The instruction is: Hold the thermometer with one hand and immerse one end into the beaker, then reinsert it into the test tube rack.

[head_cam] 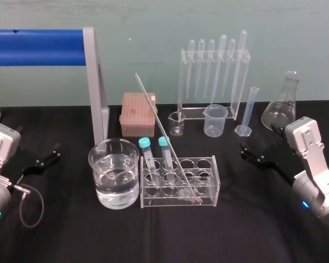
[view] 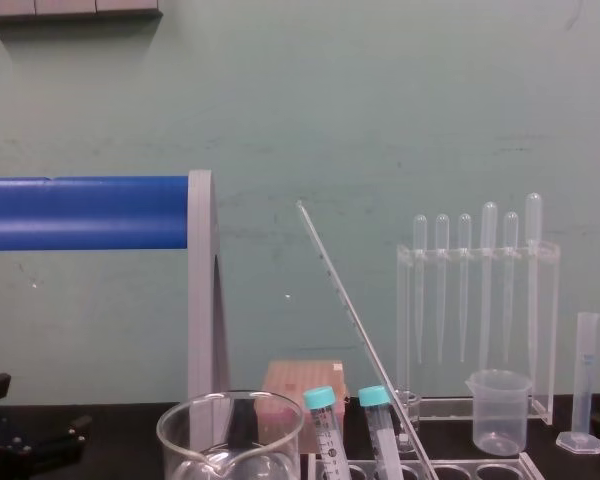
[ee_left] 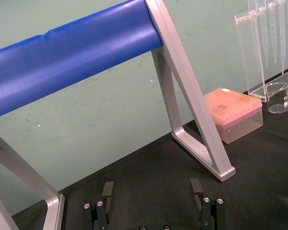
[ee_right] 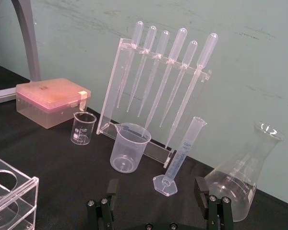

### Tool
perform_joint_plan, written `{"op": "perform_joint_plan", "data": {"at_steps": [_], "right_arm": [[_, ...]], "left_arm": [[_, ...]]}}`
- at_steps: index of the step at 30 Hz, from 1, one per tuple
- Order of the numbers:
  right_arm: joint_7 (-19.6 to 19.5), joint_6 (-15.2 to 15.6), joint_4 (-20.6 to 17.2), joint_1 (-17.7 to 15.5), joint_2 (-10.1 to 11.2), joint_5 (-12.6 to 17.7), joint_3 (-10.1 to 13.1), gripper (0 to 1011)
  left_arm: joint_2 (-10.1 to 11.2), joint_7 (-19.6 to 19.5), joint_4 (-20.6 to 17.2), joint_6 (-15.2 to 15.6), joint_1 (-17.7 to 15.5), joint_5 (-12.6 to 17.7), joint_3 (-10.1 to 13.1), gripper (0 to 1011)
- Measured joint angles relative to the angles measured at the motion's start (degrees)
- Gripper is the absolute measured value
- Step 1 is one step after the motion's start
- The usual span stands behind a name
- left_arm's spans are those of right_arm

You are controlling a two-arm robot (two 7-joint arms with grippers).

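Left gripper (head_cam: 42, 159) and right gripper (head_cam: 251, 155) parked, jaws apart; leaning thermometer (head_cam: 156, 115) could snap or tip the test tube rack (head_cam: 215, 178) if pinched off-centre

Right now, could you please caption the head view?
Thermometer leans in test tube rack beside beaker; left gripper, right gripper open alongside.

blue bar (ee_left: 72, 57) atop grey frame (ee_left: 192, 120) | pink box (ee_left: 233, 112) just beside frame's foot, against the wall | pipette stand (ee_left: 259, 52) and small beaker (ee_left: 278, 97) beyond box | left gripper (ee_left: 152, 189) near frame's foot, fingers apart, holding nothing
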Motion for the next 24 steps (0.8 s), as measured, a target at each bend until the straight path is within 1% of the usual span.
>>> {"op": "perform_joint_plan", "data": {"at_steps": [24], "right_arm": [[0.0,0.0,0.0,0.0,0.0,0.0,0.0,1003]], "left_arm": [[0.0,0.0,0.0,0.0,0.0,0.0,0.0,1008]]}}
